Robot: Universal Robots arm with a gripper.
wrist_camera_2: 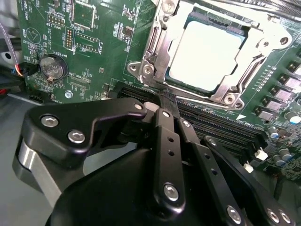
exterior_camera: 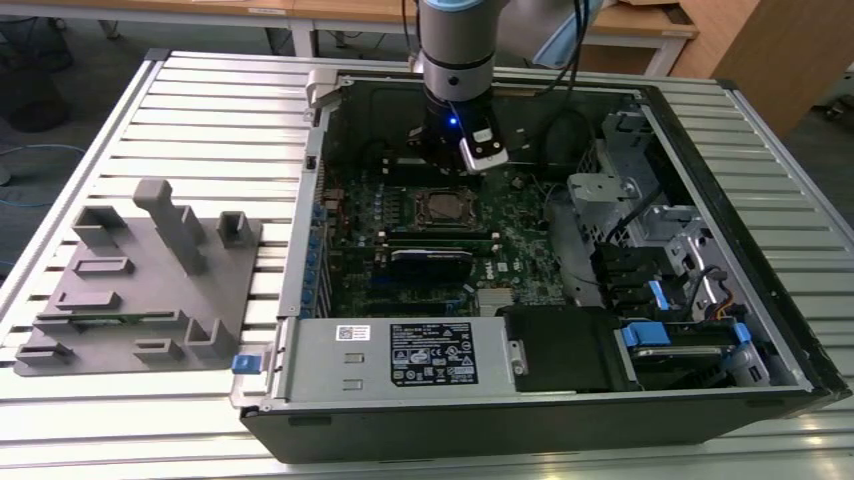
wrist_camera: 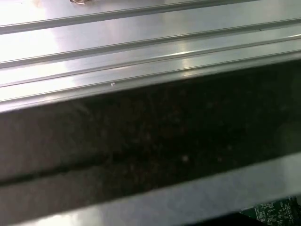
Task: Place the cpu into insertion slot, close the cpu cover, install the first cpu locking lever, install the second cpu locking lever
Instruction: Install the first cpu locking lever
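Observation:
The cpu lies flat in the insertion slot, its pale metal top showing through the window of the cpu cover. The silver cover lies down over the chip, screw heads at its corners. In the second wrist view my gripper is shut with nothing between its black fingers, and the tips hover just beside the socket's edge, over the long black memory slots. In the exterior view the gripper hangs inside the open computer case, just behind the socket. The locking levers lie down alongside the cover.
The case lies open on a slatted metal table. A grey fixture block sits at the exterior view's left. The power supply box and the drive cage crowd the board. A case wall shows in the first wrist view.

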